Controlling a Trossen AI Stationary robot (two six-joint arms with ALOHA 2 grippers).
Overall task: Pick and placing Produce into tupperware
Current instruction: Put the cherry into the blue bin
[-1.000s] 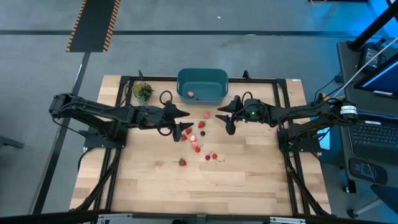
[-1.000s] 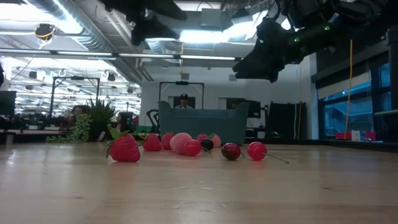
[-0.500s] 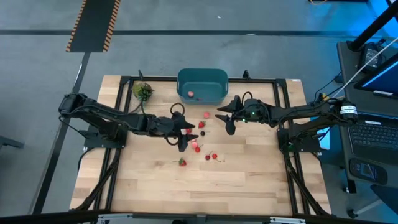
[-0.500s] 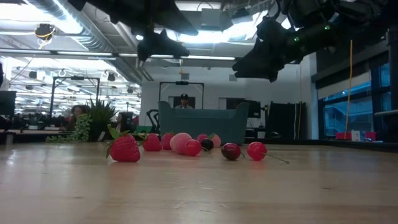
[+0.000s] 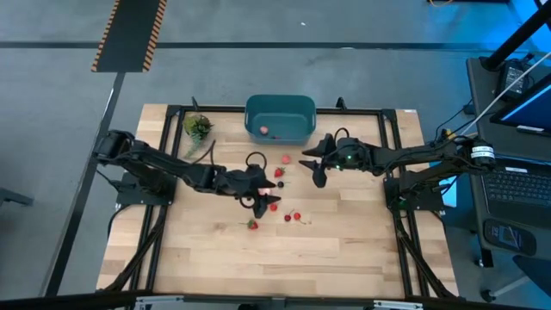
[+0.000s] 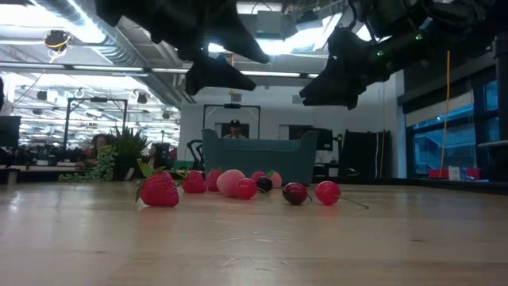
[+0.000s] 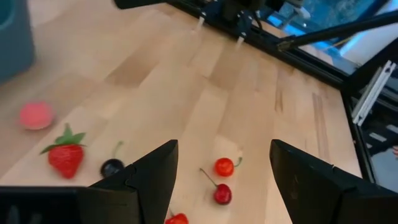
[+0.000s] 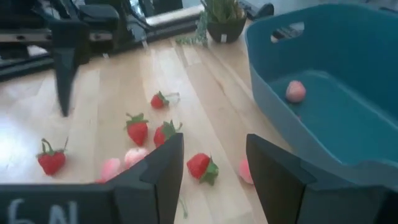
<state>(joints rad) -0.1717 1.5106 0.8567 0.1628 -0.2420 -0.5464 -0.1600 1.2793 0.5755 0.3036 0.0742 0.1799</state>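
On the right gripper [image 8: 211, 180] you can read one marking: pale hand-drawn characters that look like "6N", on the dark finger [image 8: 74, 205] of its own pair in the right wrist view. They sit at the very edge of that picture and are partly cut off, so take the reading as uncertain. Nothing else you can see carries legible text, labels, brands or numbers.

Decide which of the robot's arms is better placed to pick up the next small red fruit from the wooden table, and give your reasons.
Probably the left. The left gripper hangs open right above the scattered small red fruits, while the right gripper, also open, waits off to their side, nearer the teal-blue rectangular plastic tub.
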